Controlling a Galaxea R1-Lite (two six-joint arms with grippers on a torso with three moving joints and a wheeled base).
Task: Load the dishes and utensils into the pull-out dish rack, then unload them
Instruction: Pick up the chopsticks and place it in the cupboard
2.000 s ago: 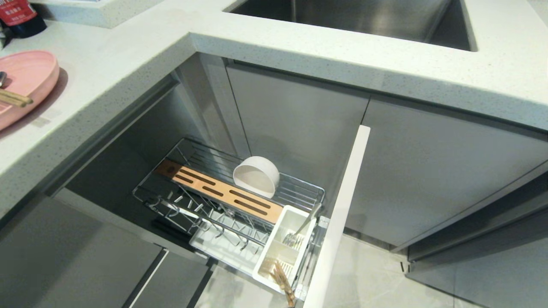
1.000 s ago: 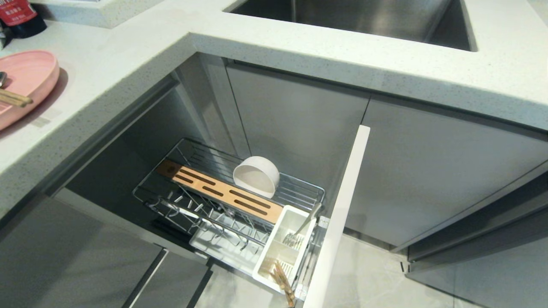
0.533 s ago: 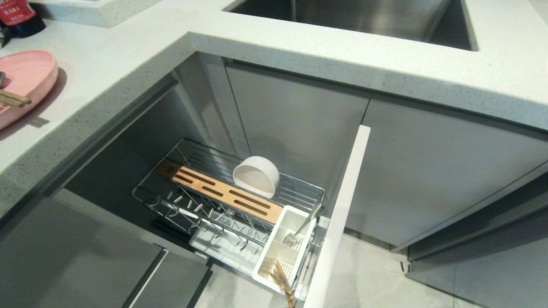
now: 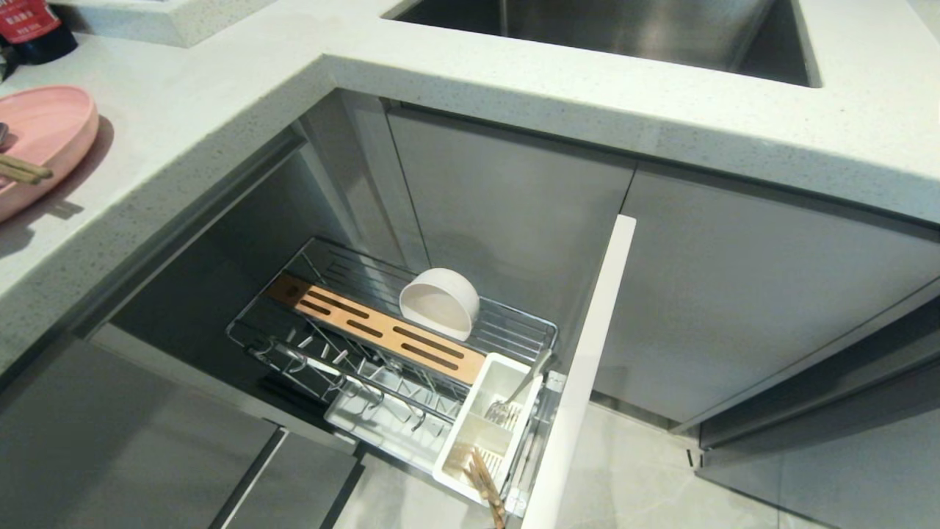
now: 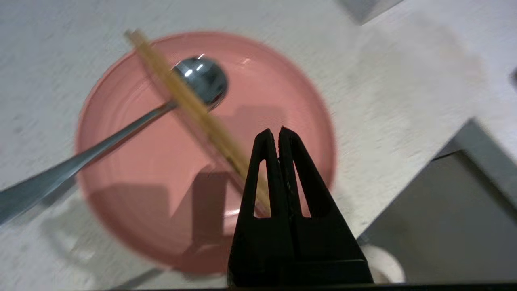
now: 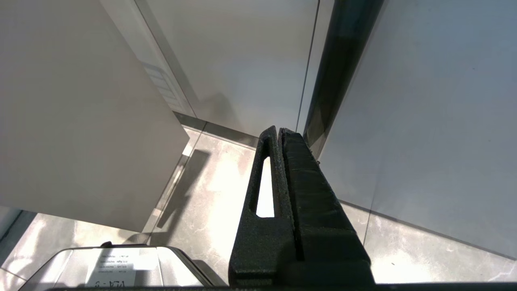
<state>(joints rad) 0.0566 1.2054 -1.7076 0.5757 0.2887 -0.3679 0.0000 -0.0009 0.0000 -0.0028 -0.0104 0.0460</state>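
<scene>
A pale-pink plate (image 4: 44, 136) lies on the counter at the far left, with wooden chopsticks (image 4: 26, 171) across it. In the left wrist view the silver spoon (image 5: 202, 79) rests on the plate (image 5: 153, 169) under the chopsticks (image 5: 190, 105). My left gripper (image 5: 278, 130) hovers shut and empty above the plate's edge, out of the head view. The pull-out dish rack (image 4: 514, 328) stands open below, and the white bowl (image 4: 439, 303) leans on its side behind the wooden strip (image 4: 382, 334). My right gripper (image 6: 279, 130) is shut and parked low by the cabinet fronts.
The rack's white caddy (image 4: 477, 430) holds a fork (image 4: 507, 408) and wooden sticks (image 4: 485, 477). The rack's front panel (image 4: 587, 353) juts out edge-on on its right. A steel sink (image 4: 624, 29) sits at the back, and a red-labelled bottle (image 4: 33, 26) stands behind the plate.
A shadow has spread onto the counter beside the pink plate. Nothing in the rack has moved, and neither arm has entered the head view.
</scene>
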